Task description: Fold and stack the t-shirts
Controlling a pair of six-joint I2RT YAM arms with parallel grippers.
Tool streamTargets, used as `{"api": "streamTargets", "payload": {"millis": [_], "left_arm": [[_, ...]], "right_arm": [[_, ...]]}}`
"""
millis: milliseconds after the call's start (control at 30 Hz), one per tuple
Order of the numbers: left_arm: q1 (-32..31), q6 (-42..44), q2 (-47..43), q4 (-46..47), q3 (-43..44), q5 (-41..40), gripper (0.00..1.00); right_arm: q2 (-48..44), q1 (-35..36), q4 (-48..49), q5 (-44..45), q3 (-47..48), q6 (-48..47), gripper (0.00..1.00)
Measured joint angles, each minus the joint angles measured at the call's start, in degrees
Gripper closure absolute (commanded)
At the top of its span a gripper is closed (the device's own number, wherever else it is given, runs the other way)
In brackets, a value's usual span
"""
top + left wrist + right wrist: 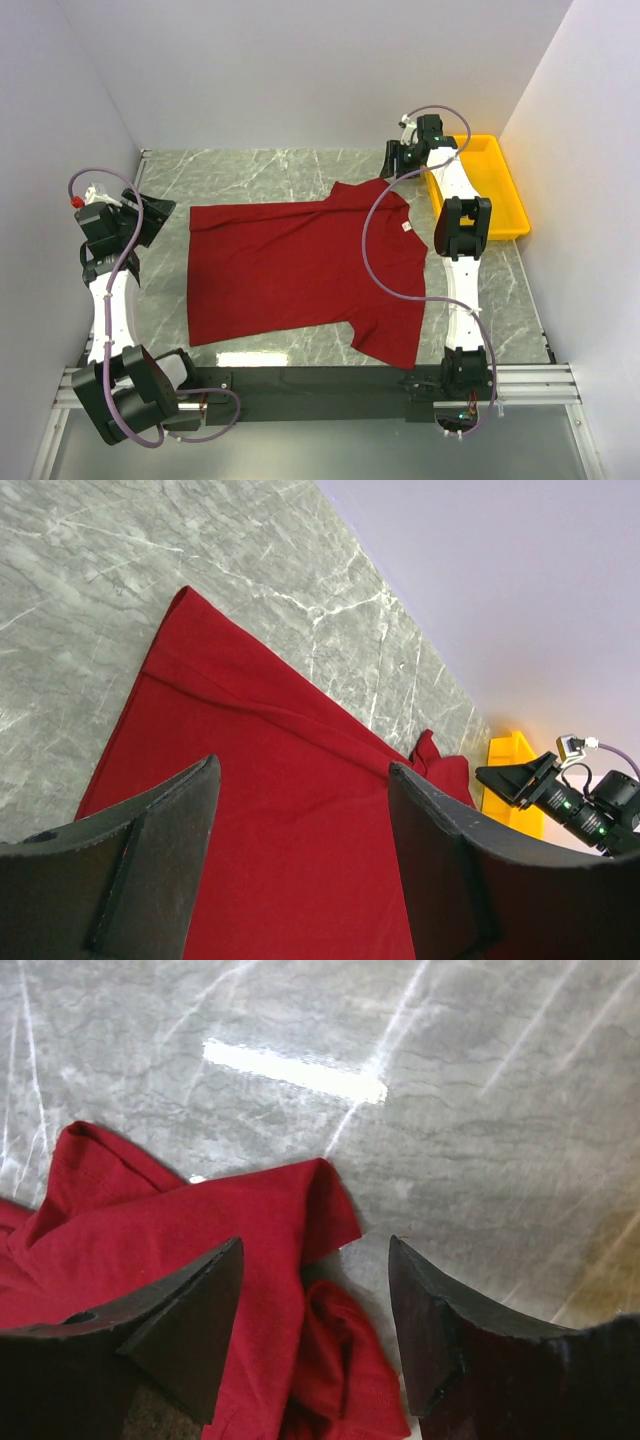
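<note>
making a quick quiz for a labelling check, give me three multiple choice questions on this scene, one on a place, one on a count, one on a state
1. Where does the yellow tray sit?
A) far right corner of the table
B) near left corner
C) middle of the table

2. How many shirts lie on the table?
A) three
B) one
C) two

3. How are the left gripper and right gripper?
A) both shut on cloth
B) left shut, right open
C) both open, holding nothing

Answers:
1 A, the top view shows it at the far right.
2 B, only one dark red one is spread there.
3 C, each wrist view shows parted fingers with nothing between them.
</note>
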Motion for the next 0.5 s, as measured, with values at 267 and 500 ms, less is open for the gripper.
{"api": "streamTargets", "payload": {"millis": [267, 500], "left_arm": [[0.00, 0.02, 0.00, -0.02, -0.02, 0.00, 0.27], [0.00, 0.26, 0.00, -0.09, -0.02, 0.00, 0.27]], "right_arm": [[0.42, 0.81, -1.16, -1.03, 1.31, -2.54, 0.43], [1.42, 1.40, -2.67, -1.38, 1.73, -3.15, 0.45]]}}
